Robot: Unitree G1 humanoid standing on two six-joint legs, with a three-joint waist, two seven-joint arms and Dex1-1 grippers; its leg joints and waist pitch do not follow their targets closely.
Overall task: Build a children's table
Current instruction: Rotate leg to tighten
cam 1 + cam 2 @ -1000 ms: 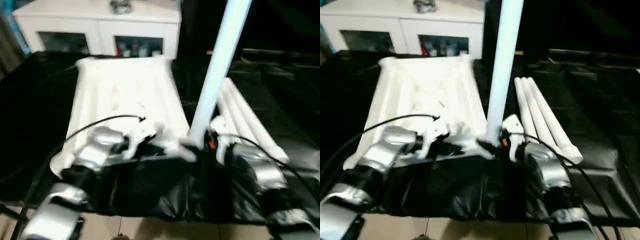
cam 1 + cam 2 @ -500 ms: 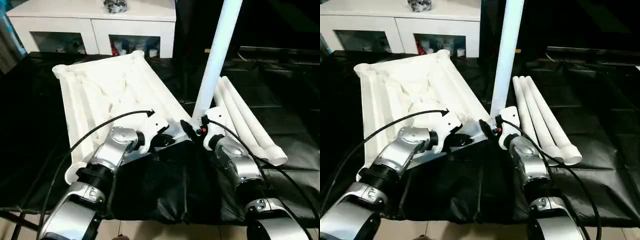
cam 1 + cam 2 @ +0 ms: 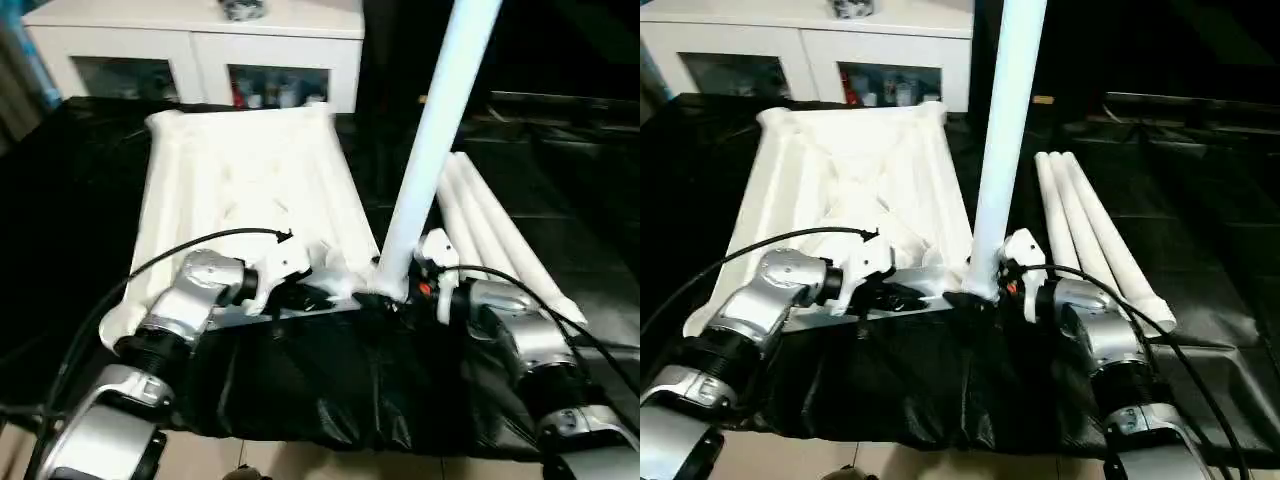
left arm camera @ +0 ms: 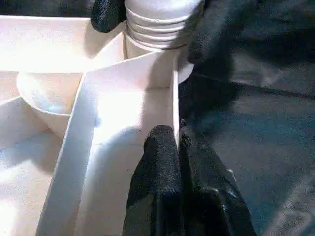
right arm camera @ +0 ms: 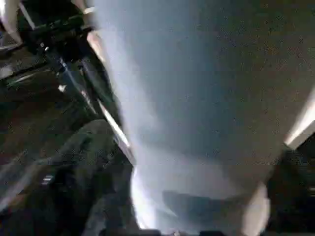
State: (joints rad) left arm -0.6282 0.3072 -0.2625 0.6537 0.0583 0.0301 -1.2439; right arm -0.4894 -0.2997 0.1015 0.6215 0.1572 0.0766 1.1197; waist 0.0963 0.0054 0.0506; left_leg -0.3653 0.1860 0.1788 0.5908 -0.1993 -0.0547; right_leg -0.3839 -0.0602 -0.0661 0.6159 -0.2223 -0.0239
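White tabletop (image 3: 855,180) (ribbed), white leg (image 3: 1002,130), black cloth (image 3: 940,380).

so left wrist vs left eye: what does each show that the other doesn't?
Left wrist view: the left gripper shut on a thin rib of the tabletop, and the upright leg's ribbed end sitting in the round corner socket, with black fingers of the right gripper around it.

Left eye view: the whole scene, with three spare legs lying beside the tabletop on the black cover, the white cabinet behind, and both silver forearms.

Both: the tabletop underside up, the leg standing at its near corner, and both grippers working at that corner.
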